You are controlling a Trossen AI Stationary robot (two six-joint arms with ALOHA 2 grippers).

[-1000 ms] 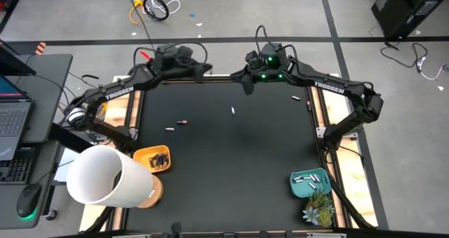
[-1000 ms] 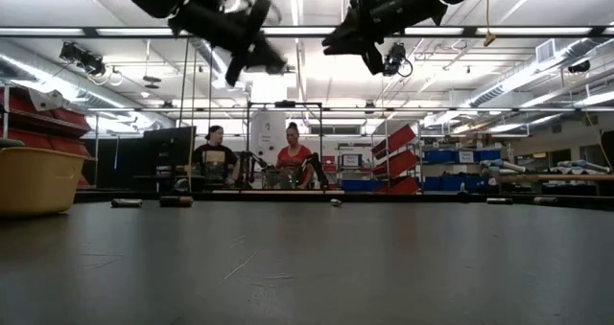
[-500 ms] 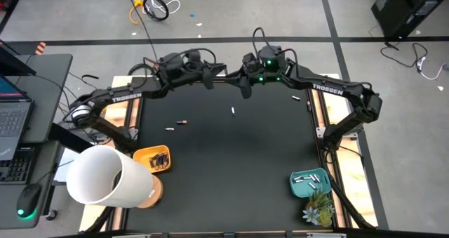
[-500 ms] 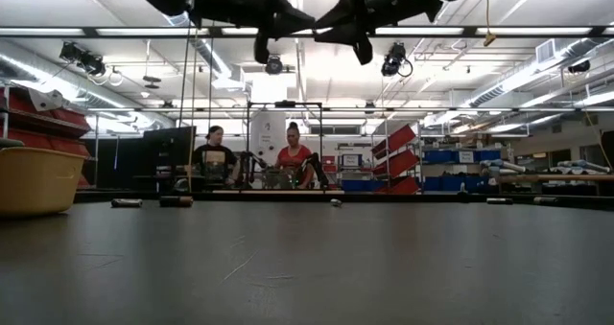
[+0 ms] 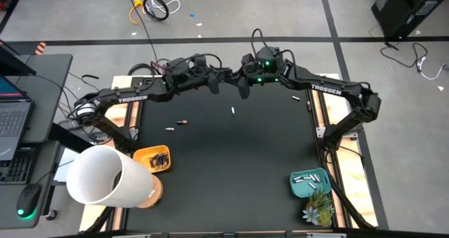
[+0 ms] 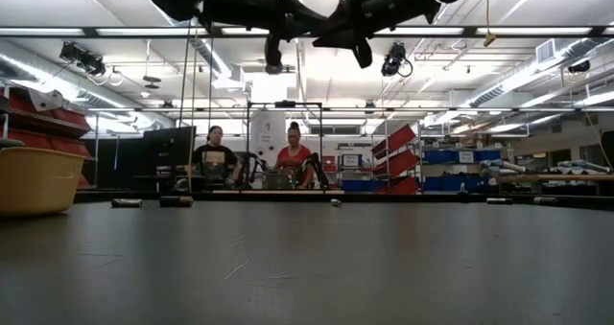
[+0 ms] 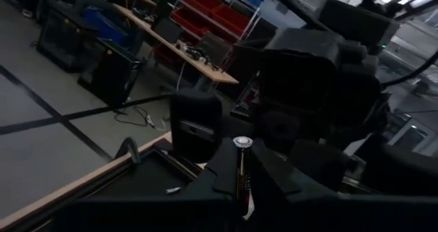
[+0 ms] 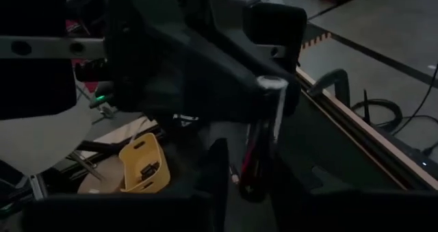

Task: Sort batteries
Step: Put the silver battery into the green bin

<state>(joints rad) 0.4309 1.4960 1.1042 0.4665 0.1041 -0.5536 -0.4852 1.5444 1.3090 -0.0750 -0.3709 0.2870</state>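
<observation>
Two arms meet high over the far edge of a matte black table [image 5: 231, 161], passing one battery.

Largest on the table side is a smooth white cylinder [image 5: 105, 176] at the near left, then a glossy orange bin [image 5: 152, 159] and a teal tray [image 5: 309, 184] holding pale batteries. The left gripper [image 5: 216, 81] is pressed onto a slim dark battery [image 7: 239, 165] with a silvery round cap, its long axis across the fingers, cap end up. That gripper's fingers flank the same battery; whether they pinch it cannot be told. Loose batteries [image 5: 182, 121] lie flat mid-table, tiny slim cylinders.
</observation>
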